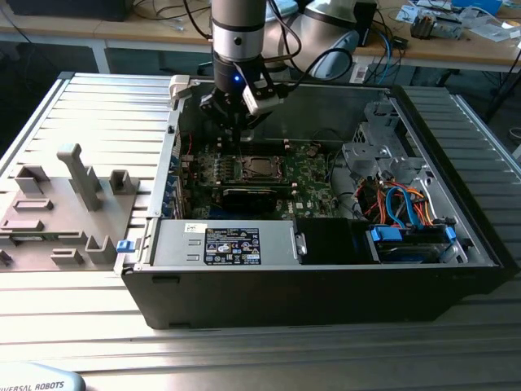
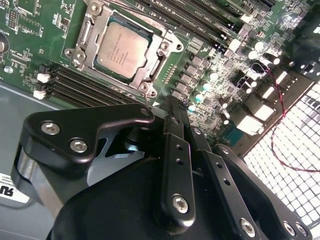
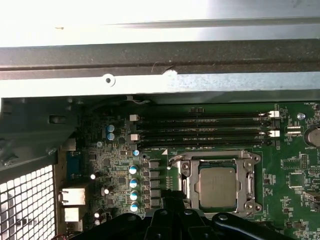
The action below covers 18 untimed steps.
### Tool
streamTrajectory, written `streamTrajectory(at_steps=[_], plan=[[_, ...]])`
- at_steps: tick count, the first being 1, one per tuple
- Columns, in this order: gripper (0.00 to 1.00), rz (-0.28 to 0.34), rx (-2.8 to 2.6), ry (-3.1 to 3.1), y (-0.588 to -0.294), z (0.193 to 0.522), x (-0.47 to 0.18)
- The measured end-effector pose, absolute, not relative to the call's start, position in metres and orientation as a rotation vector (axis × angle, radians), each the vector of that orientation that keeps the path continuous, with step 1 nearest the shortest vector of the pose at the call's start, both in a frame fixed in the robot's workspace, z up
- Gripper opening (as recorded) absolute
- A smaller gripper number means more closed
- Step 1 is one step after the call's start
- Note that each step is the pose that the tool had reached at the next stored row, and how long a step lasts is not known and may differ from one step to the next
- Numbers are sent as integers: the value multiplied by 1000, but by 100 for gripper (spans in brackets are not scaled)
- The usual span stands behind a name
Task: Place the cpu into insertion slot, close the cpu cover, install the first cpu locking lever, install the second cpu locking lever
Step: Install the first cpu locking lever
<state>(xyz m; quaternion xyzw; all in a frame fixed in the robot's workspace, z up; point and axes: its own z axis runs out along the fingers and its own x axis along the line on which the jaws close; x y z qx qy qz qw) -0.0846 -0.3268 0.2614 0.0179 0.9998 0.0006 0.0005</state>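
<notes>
Silvery-grey, the cpu (image 2: pixel 121 49) lay flat in the insertion slot (image 2: pixel 150 41) on the green circuit board (image 2: pixel 30 35), inside an open black computer case (image 1: pixel 326 301) that rested on a ribbed metal table (image 1: pixel 106 114). The cpu cover (image 3: pixel 216 157) sat down around the chip as a thin metal frame, its central cut-out leaving the chip's top bare; both wrist views showed it so. Four long black memory slots (image 3: pixel 200 130) ran just beside the socket. The gripper (image 2: pixel 179 112) hung over the board near one edge of the socket, its two black fingers (image 2: pixel 175 150) pressed together with nothing between them. In the exterior view the arm (image 1: pixel 238 32) came down from above into the case, towards the exterior view's left of the socket
</notes>
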Motion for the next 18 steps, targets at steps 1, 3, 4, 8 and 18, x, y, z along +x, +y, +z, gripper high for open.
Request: streamTrajectory(at_steps=[1,3,4,8,18], plan=[[11,2,56,3140,-327,261,-85],[11,2,56,3140,-327,261,-88],[11,2,56,3140,-327,261,-89],[11,2,56,3140,-327,261,-92],[11,2,56,3140,-327,261,-97]])
